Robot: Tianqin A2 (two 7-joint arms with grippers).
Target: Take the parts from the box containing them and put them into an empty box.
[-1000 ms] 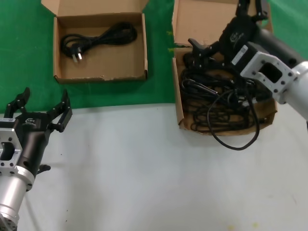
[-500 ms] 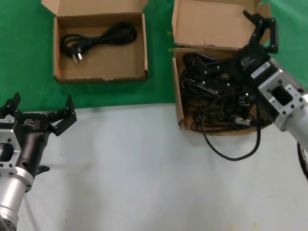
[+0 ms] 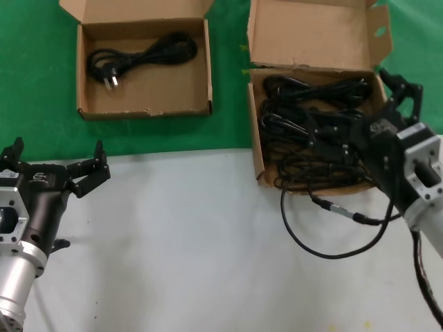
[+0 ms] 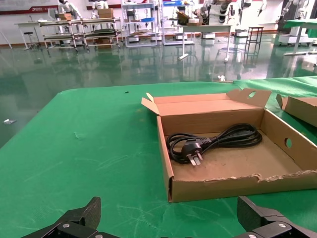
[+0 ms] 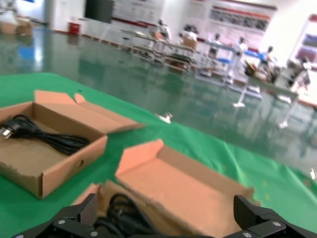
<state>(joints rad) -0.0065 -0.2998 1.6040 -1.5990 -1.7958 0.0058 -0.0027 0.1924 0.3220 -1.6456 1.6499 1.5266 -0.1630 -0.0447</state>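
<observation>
The larger cardboard box (image 3: pixel 315 34) at the back right holds a tangle of black power cords (image 3: pixel 304 104). My right gripper (image 3: pixel 370 114) hovers open over that box's right side, with nothing between its fingers; in the right wrist view, cords (image 5: pixel 124 213) lie just under the right gripper (image 5: pixel 166 218). The smaller box (image 3: pixel 145 109) at the back left holds one coiled power cord (image 3: pixel 142 55), whose pronged plug (image 4: pixel 194 154) shows in the left wrist view. My left gripper (image 3: pixel 57 155) waits open near the front left, short of the smaller box (image 4: pixel 237 186).
A thin black cable (image 3: pixel 325 254) with a silver inline connector (image 3: pixel 325 204) hangs from my right arm over the larger box's front wall and the white table (image 3: pixel 194 277). The smaller box sits on a green cloth (image 3: pixel 41 83) covering the back half; the larger one straddles the cloth's front edge.
My right gripper has drawn back from the larger box's lid toward its near right side. The thin cable has moved farther out over the table. The left gripper has opened wider.
</observation>
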